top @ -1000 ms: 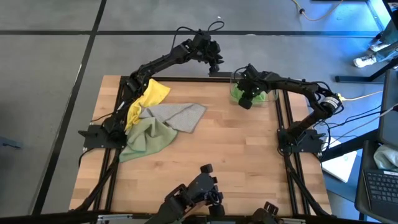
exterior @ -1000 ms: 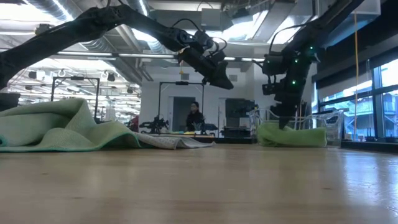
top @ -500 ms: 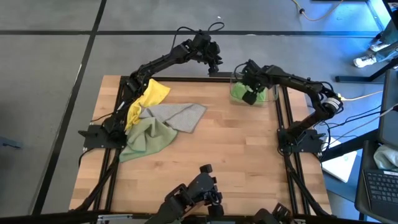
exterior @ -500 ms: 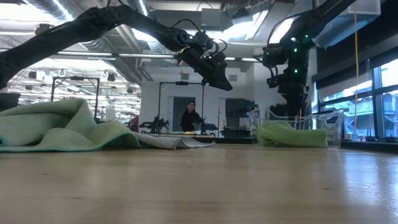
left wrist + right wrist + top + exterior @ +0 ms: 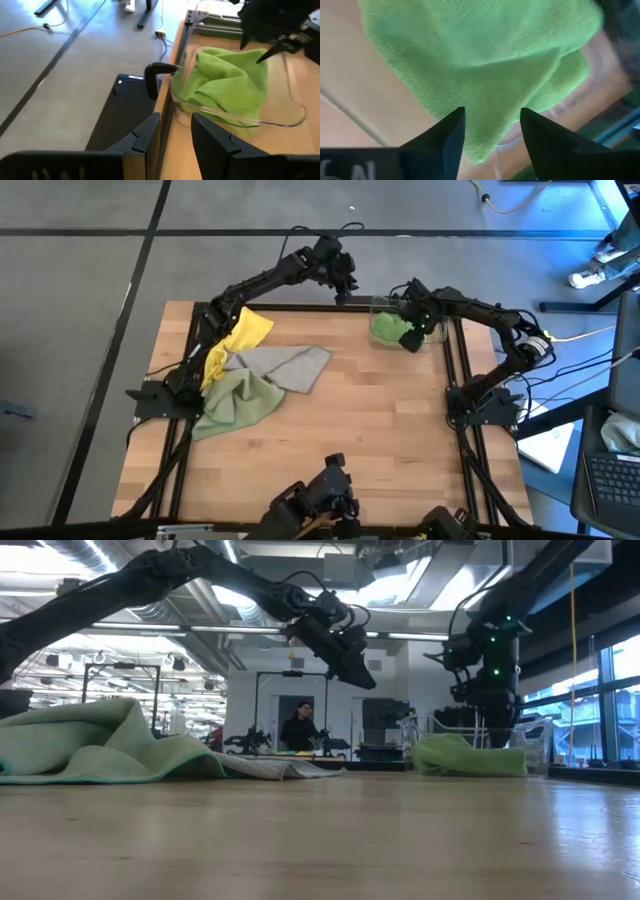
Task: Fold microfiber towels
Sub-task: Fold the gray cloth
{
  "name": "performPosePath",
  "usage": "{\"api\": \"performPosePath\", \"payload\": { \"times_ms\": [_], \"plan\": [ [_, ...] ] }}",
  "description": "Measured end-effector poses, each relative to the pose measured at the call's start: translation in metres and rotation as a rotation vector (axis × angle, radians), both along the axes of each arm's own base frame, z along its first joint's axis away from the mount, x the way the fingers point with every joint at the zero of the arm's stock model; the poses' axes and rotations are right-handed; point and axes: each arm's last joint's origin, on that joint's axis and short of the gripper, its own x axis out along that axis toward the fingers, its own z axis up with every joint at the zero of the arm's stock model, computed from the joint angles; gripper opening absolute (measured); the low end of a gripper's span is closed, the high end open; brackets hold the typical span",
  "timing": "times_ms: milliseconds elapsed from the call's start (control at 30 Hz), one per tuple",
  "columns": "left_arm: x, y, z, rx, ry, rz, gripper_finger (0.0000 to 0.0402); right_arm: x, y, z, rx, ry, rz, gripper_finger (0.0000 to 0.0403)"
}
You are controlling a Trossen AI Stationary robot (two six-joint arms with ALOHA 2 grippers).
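- My right gripper hangs over the clear plastic bin at the far right of the bench. Its fingers stand parted with nothing between them.
- The bright green towel lies bunched inside that bin, directly below the right gripper. In the right wrist view the cloth fills the gap ahead of the fingertips, not touching them.
- I judge the coming move to be a straight descent into the bin. The towel shows no clear long axis.
- My left gripper hovers beyond the far edge of the bench, just left of the bin, fingers partly parted and holding nothing. The right arm is the nearer one.
- The yellow towel, grey-beige towel and pale olive towel lie heaped together at the far left, well apart from both grippers, unfolded.
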Motion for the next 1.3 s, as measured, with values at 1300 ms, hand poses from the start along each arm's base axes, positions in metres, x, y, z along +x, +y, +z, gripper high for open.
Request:
{"api": "performPosePath", "payload": {
  "times_ms": [1300],
  "plan": [
    [-0.121, -0.250, -0.017, -0.071, -0.158, 0.070, 0.0053, 0.038, 0.165, 0.006, -0.264, -1.148, 0.606, 0.0110]
  ]
}}
